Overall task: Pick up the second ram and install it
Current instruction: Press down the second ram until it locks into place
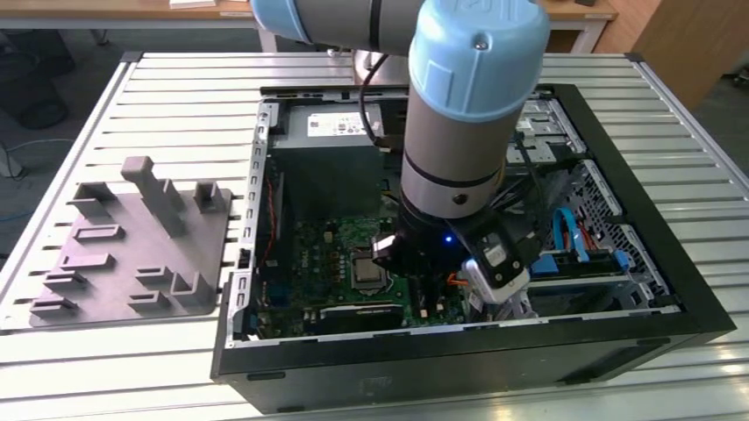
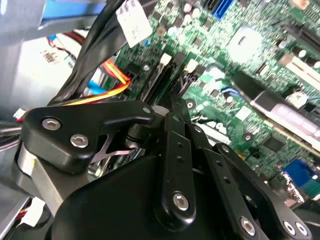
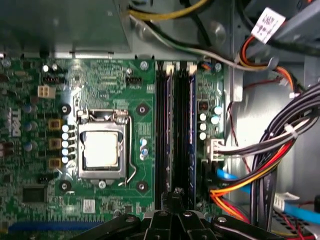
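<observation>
Slatted metal table (image 1: 105,368) carries the open PC case (image 1: 468,351); gray tray (image 1: 129,254) sits on the exterior view's left. My gripper (image 3: 175,197) is down over the motherboard (image 3: 100,80), right at the RAM slots (image 3: 175,130). Second ram (image 3: 192,125) looks seated in a slot. The gripper is shut on nothing.

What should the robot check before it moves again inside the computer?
1. Is the case open on top? Ok.
2. Is the gripper at the memory slots? Ok, in the first wrist view it sits at their end.
3. Is the second ram in the gripper? No.
4. Are the cables off the memory slots? Ok, they lie to one side.
5. Is the gray tray outside the case? Ok.
</observation>
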Robot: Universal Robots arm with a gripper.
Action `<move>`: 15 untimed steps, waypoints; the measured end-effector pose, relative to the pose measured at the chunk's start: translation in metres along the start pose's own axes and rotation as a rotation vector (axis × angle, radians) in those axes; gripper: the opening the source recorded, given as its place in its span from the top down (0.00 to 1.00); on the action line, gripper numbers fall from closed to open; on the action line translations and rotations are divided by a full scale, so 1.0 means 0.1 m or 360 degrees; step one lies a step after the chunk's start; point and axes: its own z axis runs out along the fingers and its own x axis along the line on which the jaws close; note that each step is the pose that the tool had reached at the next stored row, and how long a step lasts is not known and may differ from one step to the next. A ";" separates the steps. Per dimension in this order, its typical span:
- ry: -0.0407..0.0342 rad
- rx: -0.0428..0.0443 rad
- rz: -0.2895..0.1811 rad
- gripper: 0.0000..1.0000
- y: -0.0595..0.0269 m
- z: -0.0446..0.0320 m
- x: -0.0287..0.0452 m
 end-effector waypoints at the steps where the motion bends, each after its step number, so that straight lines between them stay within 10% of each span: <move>1: 0.0001 0.0005 0.0000 0.90 -0.005 0.008 0.000; 9: 0.0006 0.0009 -0.0001 0.90 -0.023 0.070 0.003; 15: 0.0006 0.0008 -0.0001 0.90 -0.021 -0.028 -0.001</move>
